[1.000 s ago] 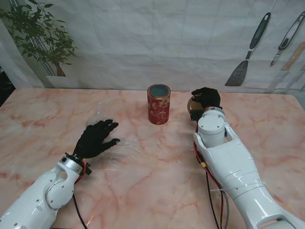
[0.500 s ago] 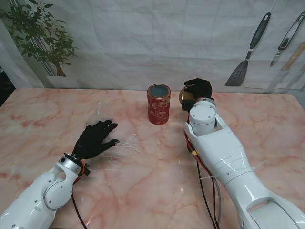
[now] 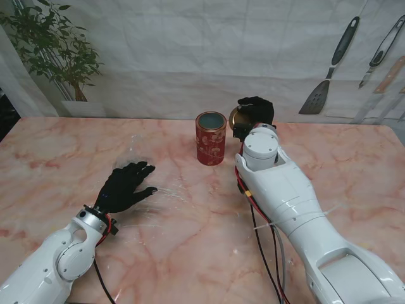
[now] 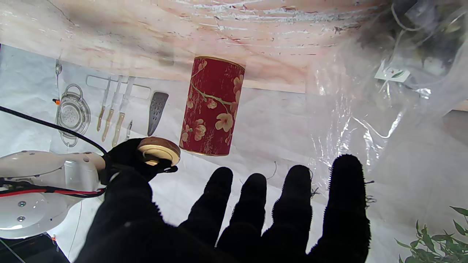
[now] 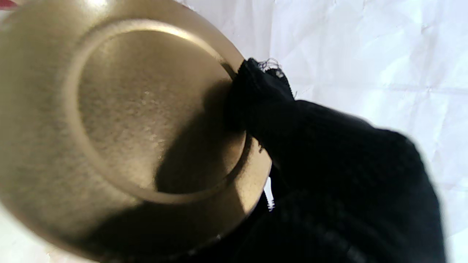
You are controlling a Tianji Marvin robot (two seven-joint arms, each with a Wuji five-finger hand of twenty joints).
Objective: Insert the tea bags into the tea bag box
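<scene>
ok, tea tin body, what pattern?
Red with a gold branch-and-blossom print on the tea tin; clearest in the left wrist view.

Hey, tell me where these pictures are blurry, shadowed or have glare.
Right wrist view: the gold lid fills the frame, soft-focused, with the right robot hand shadowing it. Left wrist view: the clear plastic bag glares white and hazes its contents; the red tin is sharp. Stand view: evenly lit, faint glints on the plastic.

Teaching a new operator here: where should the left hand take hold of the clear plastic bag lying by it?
Probably at a raised crinkled fold of the plastic bag, coming from above with the left hand: the film stands up puffed and crinkled above the table, so its creases offer something to pinch.
</scene>
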